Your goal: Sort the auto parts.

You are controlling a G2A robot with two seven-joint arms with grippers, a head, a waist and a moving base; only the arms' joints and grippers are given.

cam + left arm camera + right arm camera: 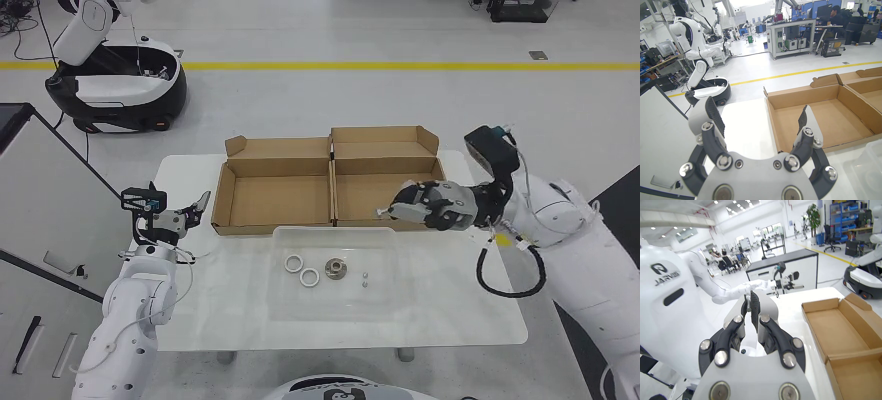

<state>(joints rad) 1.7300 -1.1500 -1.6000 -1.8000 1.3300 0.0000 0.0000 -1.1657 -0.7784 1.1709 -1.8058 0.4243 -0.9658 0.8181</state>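
Right pincer [749, 297] is closed on a bolt [747, 306], gripped level between the pads and held over the front part of the right box [385, 170]. Left pincer [757, 103] is spread wide, holding nothing, at the left edge of the tabletop [440, 300]. Nearest the robot, the tray [285, 240] holds two rings [294, 264], a hub [334, 268] and two small pieces [366, 281]. Behind it, the left box [272, 198] touches the right box

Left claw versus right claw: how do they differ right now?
The left claw is open and empty; the right claw is shut on a bolt. The left claw hangs over the table beside the left box; the right claw is at the right box's front wall. Both have black ribbed pads.
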